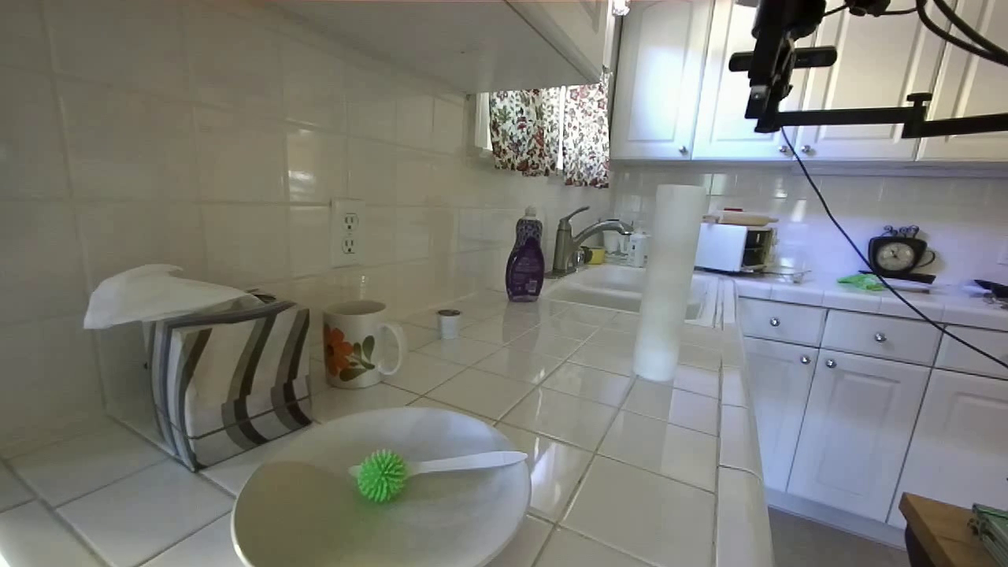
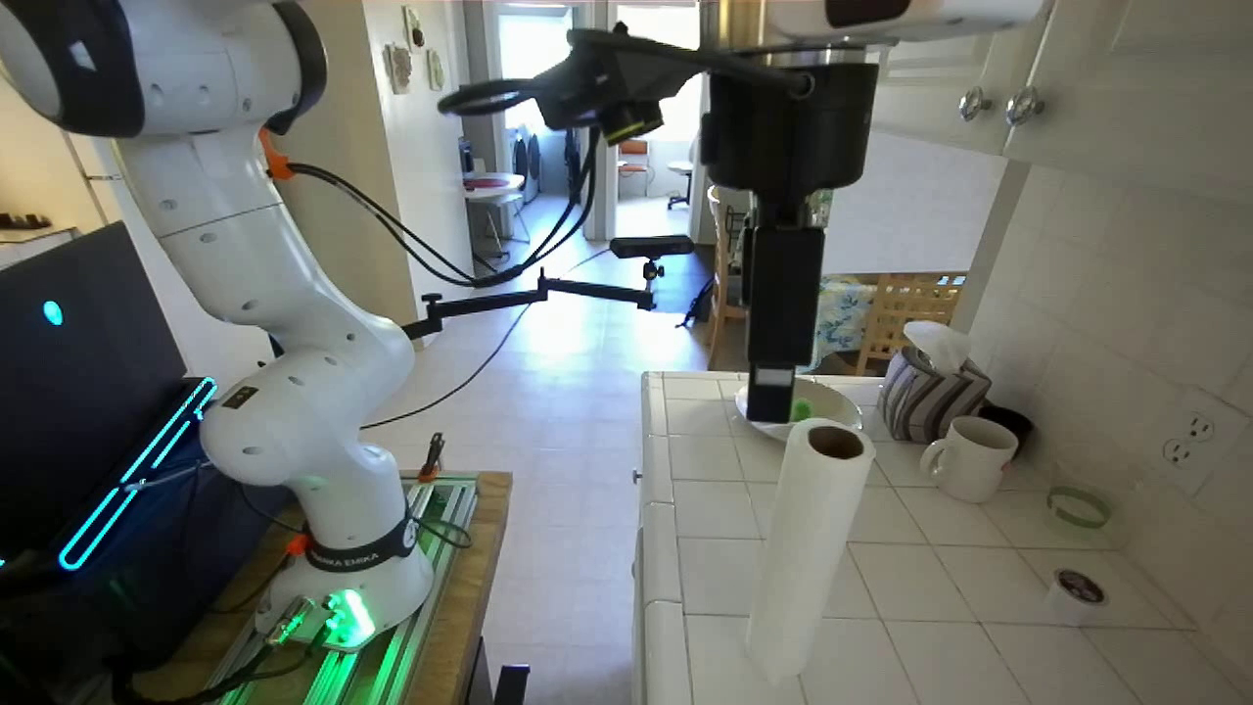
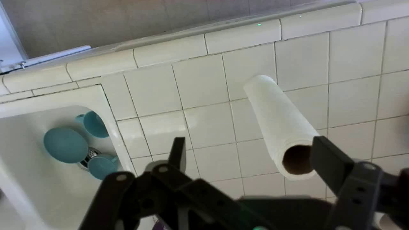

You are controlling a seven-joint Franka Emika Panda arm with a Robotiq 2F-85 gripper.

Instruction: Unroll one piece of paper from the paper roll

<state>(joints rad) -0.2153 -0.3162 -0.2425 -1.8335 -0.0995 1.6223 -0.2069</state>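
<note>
On the tiled counter (image 1: 646,488): we see the paper roll (image 2: 812,548) standing upright, between the sink (image 3: 92,95) and the bowl (image 1: 457,520).
Gripper (image 3: 250,148): we find its fingers spread wide, one partly covering the roll's open end in the wrist view; whether they touch, we cannot tell.
Mug (image 1: 354,350): we see it beside the tissue box (image 1: 244,370).

Paper roll (image 1: 669,283) wht; gripper (image 3: 248,147) blk; bottle (image 1: 525,266) prpl; tissue box (image 1: 236,374) w/ gry stripes.
</note>
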